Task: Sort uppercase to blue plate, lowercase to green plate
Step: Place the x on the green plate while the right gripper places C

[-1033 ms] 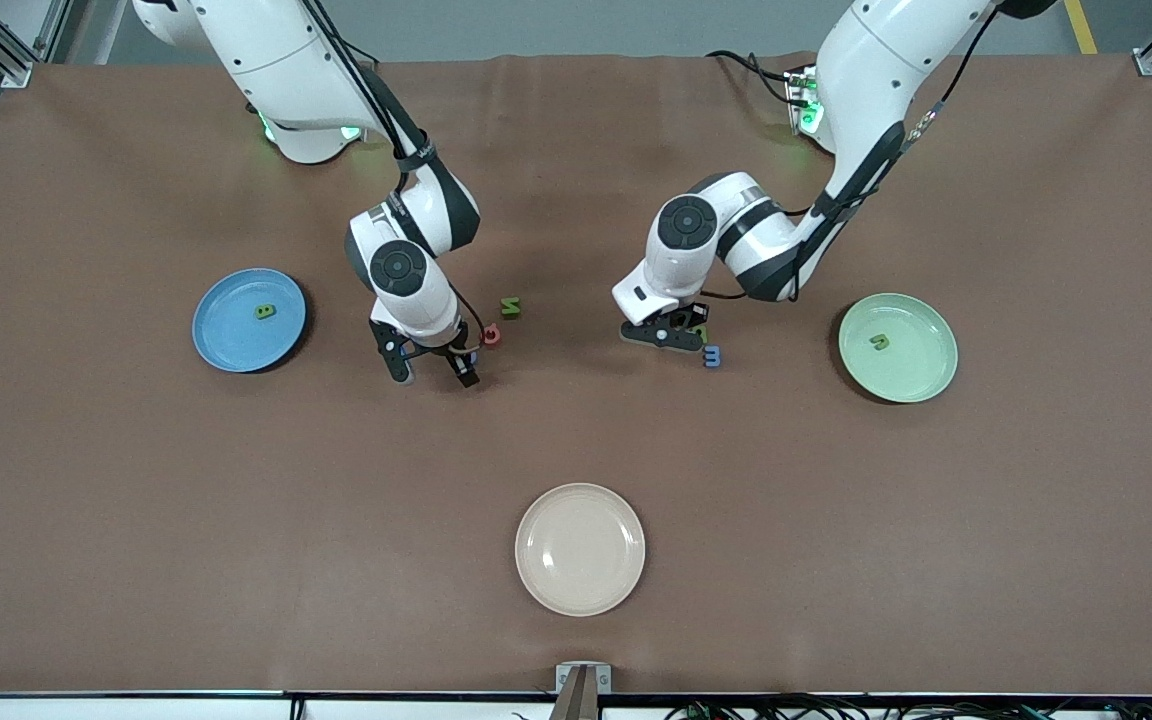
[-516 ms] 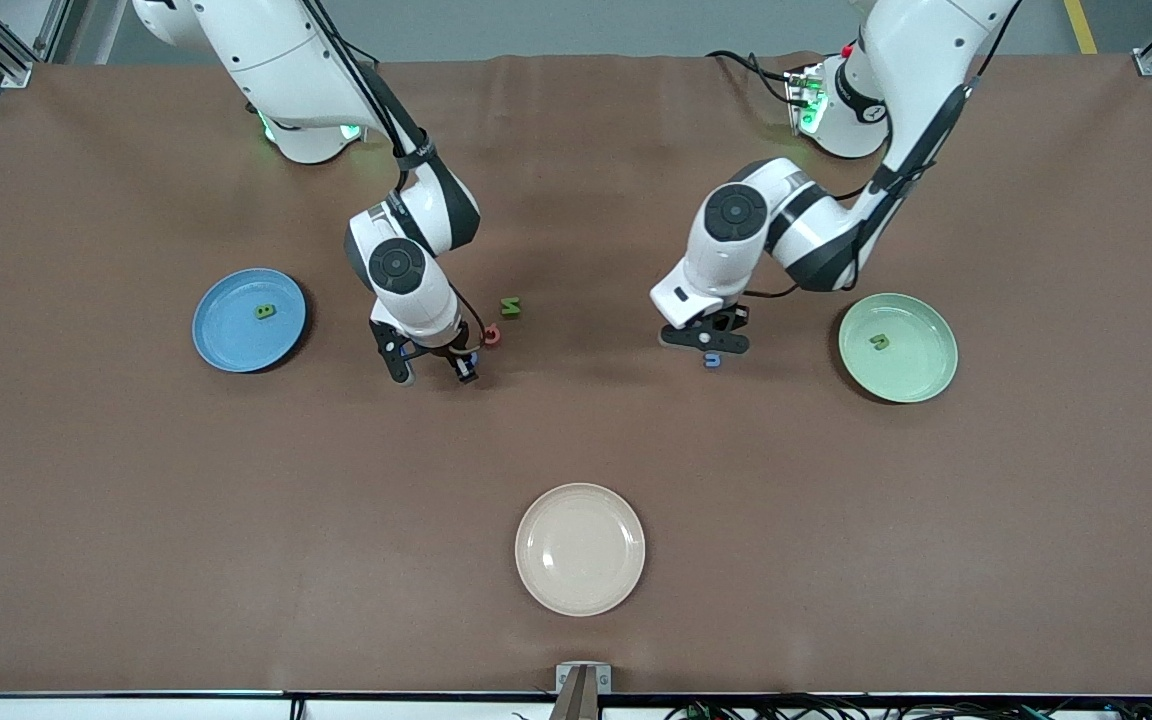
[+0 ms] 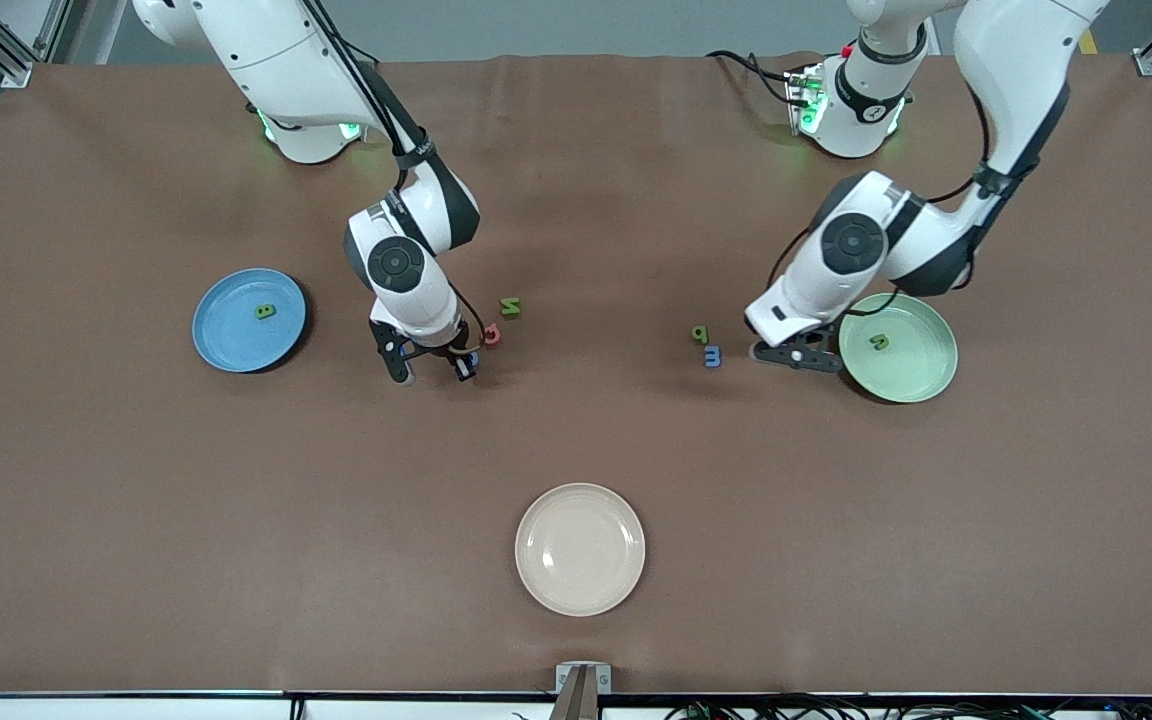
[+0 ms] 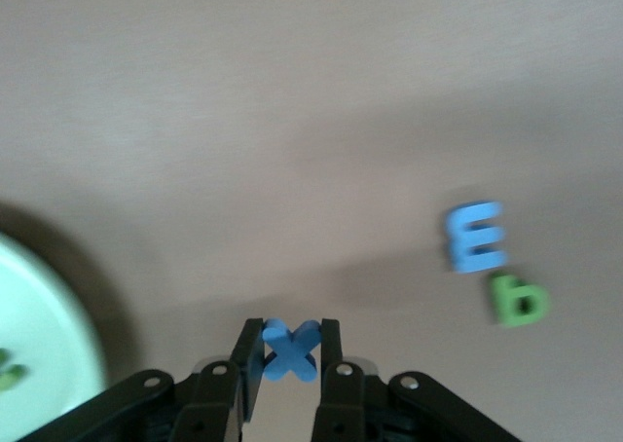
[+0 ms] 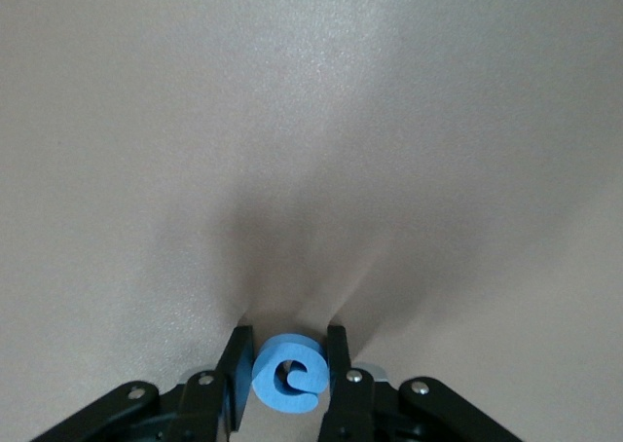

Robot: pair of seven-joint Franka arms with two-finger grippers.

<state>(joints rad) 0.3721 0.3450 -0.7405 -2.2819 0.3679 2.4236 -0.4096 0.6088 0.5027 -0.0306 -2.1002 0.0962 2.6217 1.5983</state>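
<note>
Blue x [image 4: 290,349] pinched in left hand [image 4: 290,362], seemingly beside green plate [image 4: 39,335]

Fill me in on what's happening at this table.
Two arms are sorting foam letters. The left tool holds a blue x beside the green plate, which has a green u. The right tool grips a blue e. The blue plate has a green B.

The brown-covered table [image 3: 576,440] carries three plates: a blue plate [image 3: 226,340] toward the right arm's end, a pale green plate [image 3: 911,365] toward the left arm's end, and a cream plate [image 3: 580,549] near the middle of the edge closest to the front camera. Lying straight on the cover around mid-table are a green N [image 3: 510,307] with a pinkish-red G [image 3: 492,336] just beside it, and a green b [image 3: 700,334] with a blue m [image 3: 712,355] just beside it.
</note>
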